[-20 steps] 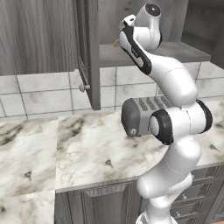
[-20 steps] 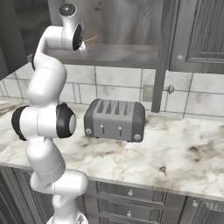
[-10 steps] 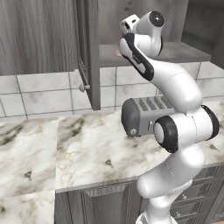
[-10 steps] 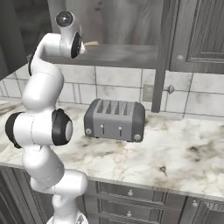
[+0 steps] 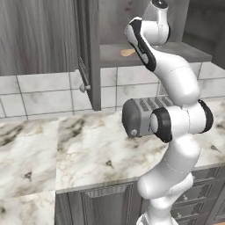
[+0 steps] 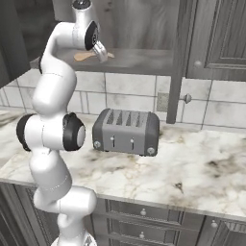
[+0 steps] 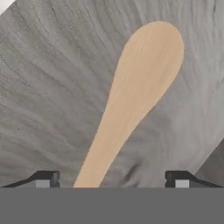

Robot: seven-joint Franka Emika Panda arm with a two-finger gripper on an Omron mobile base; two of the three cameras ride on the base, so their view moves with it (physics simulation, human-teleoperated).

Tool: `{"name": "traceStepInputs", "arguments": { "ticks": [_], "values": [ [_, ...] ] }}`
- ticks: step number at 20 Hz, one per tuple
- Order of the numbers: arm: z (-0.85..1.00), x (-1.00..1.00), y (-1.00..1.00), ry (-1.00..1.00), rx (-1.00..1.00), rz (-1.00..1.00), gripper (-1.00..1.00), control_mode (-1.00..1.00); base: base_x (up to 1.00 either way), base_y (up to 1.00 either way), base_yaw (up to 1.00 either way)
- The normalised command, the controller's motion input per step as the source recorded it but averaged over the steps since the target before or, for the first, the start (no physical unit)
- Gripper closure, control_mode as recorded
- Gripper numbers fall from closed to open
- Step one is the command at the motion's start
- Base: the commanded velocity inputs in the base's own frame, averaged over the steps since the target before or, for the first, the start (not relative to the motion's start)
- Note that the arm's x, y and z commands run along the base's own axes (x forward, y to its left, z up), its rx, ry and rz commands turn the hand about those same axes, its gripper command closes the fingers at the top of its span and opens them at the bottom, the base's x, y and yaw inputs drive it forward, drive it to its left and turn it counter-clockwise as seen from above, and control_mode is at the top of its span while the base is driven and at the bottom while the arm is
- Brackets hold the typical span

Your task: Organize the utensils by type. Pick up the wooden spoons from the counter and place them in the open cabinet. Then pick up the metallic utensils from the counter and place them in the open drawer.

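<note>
Wooden spoon [image 7: 140, 92] lies flat on the floor of the open cabinet [image 5: 145, 52], and you can see it from the hand view with its oval bowl pointing away and its handle running back between the two dark fingertips [image 7: 46, 178]. Your end effector [image 7: 111, 179] stands wide, with clear space on either side of the handle, so nothing is gripped.

From the left base view the spoon's tan bowl [image 5: 127, 52] peeks out just left of the arm's upper link, on the grey wood-grain cabinet floor. From the right base view you see the spoon [image 6: 89, 55] on the same surface, and the end effector [image 6: 101, 53] hangs at its near edge, angled down over it. The cabinet's tall door [image 5: 88, 52] stands open on the left, edge-on to you in the left base view.

Below, on the marbled bench [image 6: 202, 168], a grey four-slot toaster [image 6: 126, 132] sits near the tiled back wall, just right of the arm's elbow in the right base view.
</note>
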Motion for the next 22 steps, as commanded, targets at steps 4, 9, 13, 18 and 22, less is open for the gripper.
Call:
{"name": "traceStepInputs", "arguments": {
  "ticks": [4,9,13,18,22],
  "values": [
    [-0.12,-0.30,-0.47,-0.03,-0.22,0.05,-1.00,-1.00,0.00,0.00,0.00],
    [-0.14,-0.64,-0.59,-0.36,-0.06,0.01,-1.00,-1.00,0.00,0.00,0.00],
    [-0.93,-1.00,-0.87,-0.66,0.00,0.00,-1.00,-1.00,0.00,0.00,0.00],
    [-0.33,-1.00,-0.27,-0.53,0.00,0.08,-1.00,-1.00,0.00,0.00,0.00],
    [0.00,-1.00,0.23,-0.03,-0.04,0.16,-1.00,-1.00,0.00,0.00,0.00]
  ]
}}
